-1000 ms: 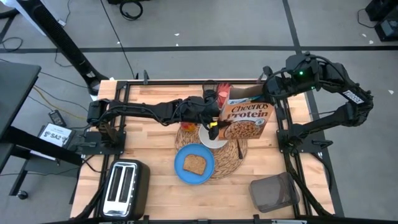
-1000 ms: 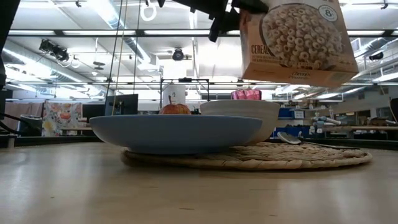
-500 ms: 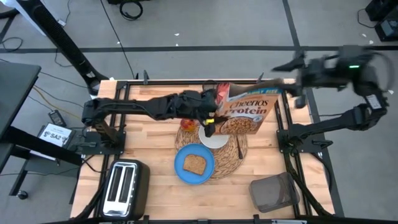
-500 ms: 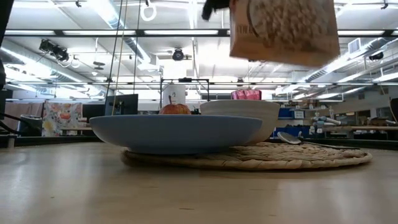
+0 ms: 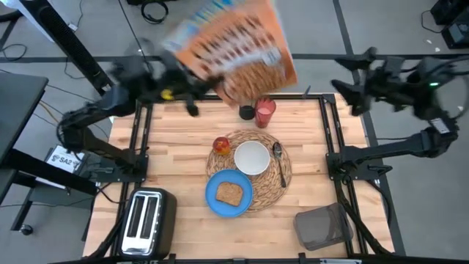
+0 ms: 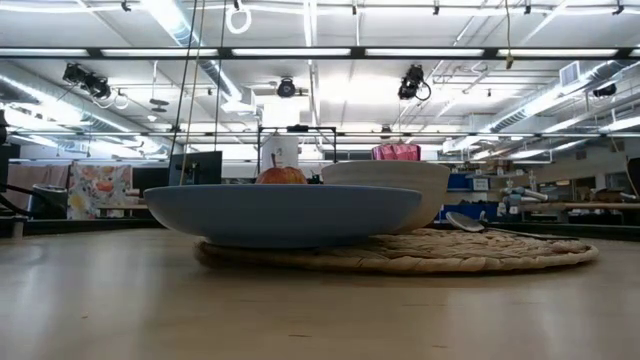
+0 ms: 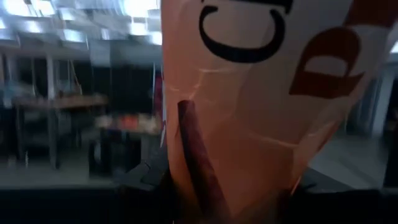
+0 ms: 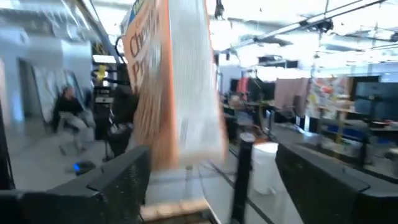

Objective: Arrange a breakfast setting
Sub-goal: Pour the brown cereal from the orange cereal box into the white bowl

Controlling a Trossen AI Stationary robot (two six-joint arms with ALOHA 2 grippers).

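1. Setting largely complete: placemat [image 5: 249,167] at table centre carries bowl [image 5: 251,157], spoon [image 5: 279,160] at 3 o'clock, apple [image 5: 221,145] at 9, plate [image 5: 229,193] with toast [image 5: 230,193] at 7; cup [image 5: 264,112] at 12.
2. Cheerios box [image 5: 233,50] unplaced (blurred, airborne), gripped by the raised left gripper [image 5: 170,94].
3. Right gripper [image 5: 350,88] raised at the table's far right, fingers spread, empty.

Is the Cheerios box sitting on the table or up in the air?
In the air. The Cheerios box is held high by the left end effector, above the table's far edge and absent from the low view.
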